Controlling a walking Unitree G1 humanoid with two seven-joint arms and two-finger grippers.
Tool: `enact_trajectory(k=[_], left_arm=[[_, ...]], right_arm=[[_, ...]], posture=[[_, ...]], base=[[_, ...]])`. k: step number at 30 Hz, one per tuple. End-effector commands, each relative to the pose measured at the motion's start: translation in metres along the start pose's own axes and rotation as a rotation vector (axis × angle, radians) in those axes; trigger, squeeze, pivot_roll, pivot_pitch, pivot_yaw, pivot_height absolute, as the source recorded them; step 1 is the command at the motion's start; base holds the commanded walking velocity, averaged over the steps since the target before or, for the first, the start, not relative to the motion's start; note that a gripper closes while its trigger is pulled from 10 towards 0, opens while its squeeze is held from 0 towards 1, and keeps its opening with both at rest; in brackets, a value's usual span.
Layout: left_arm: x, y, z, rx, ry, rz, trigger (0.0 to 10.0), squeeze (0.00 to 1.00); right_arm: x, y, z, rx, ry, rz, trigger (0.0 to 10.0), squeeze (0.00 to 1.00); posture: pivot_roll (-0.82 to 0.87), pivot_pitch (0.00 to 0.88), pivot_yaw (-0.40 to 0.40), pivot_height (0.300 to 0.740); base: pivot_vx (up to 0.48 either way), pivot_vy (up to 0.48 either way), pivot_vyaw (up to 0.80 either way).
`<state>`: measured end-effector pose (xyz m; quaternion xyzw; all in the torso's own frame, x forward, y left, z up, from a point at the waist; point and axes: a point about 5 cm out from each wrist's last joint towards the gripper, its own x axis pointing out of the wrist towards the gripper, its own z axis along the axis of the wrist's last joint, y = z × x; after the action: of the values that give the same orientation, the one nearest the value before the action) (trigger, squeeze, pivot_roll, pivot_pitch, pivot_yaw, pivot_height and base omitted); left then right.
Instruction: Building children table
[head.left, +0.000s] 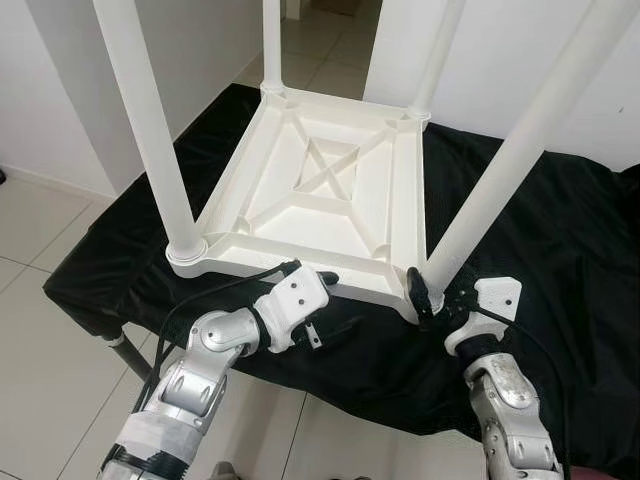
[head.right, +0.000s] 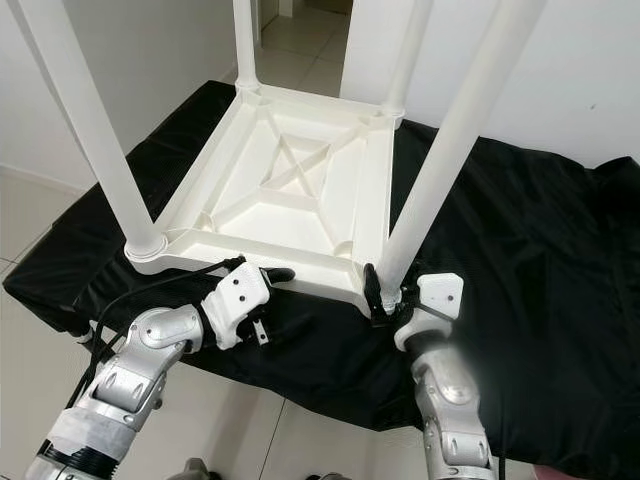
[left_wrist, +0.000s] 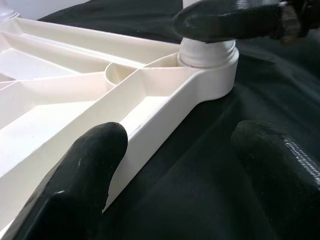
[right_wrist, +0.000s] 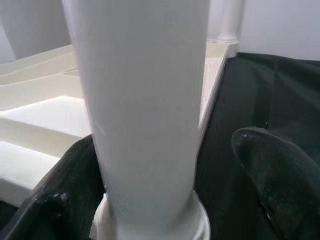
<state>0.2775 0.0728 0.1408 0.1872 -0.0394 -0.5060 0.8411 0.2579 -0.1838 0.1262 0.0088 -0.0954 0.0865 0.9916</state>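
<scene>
**Upturned white table, four legs up, both grippers at its near edge**

The black cloth (head.left: 560, 240) covers the whole work surface and hangs over its near edge, with pale floor tiles (head.left: 40, 330) around it. On the cloth lies the white plastic children's table (head.left: 320, 180), upside down, its ribbed underside facing up with a crossed brace in the middle. Four white legs stand in its corner sockets: the near left leg (head.left: 150, 130), the near right leg (head.left: 500, 170), and two far legs (head.left: 272, 45) rising out of the picture. I can read no brand, label or writing on the table, the cloth or the arms.

Two silver arms reach in from below. The right gripper (head.left: 437, 298) sits at the foot of the near right leg, just above its socket; the right wrist view shows one black finger (right_wrist: 270, 170) on each side of the leg, not yet closed round it. The left gripper (head.left: 322, 305) is at the table's near rim, between the two near legs. Its fingers (left_wrist: 85, 170) are spread apart, one over the rim (left_wrist: 150, 120) and the other above the cloth, holding nothing
</scene>
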Motion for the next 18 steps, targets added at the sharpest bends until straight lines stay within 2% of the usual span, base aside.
enact_trajectory(k=[1, 7, 9, 18], left_arm=[[-0.001, 0.004, 0.001, 0.010, 0.003, 0.074, 10.0, 0.00], [-0.005, 0.005, 0.001, -0.007, 0.006, 0.107, 10.0, 0.00], [-0.004, 0.010, 0.003, -0.027, 0.005, 0.159, 10.0, 0.00], [-0.003, 0.002, 0.004, -0.054, 0.005, 0.109, 10.0, 0.00]], right_arm=[[-0.005, -0.008, -0.002, 0.009, 0.003, 0.023, 10.0, 0.00], [-0.003, -0.015, -0.001, 0.005, 0.013, 0.120, 10.0, 0.00], [0.002, -0.017, 0.002, -0.017, 0.020, 0.175, 10.0, 0.00], [0.019, -0.018, 0.005, -0.062, 0.024, 0.281, 10.0, 0.00]], posture=[[0.03, 0.092, -0.065, 0.740], [0.03, 0.099, -0.060, 0.740], [0.03, 0.097, -0.059, 0.740], [0.03, 0.093, -0.050, 0.740]], base=[[0.000, 0.000, 0.00], [0.000, 0.000, 0.00], [0.000, 0.000, 0.00], [0.000, 0.000, 0.00]])
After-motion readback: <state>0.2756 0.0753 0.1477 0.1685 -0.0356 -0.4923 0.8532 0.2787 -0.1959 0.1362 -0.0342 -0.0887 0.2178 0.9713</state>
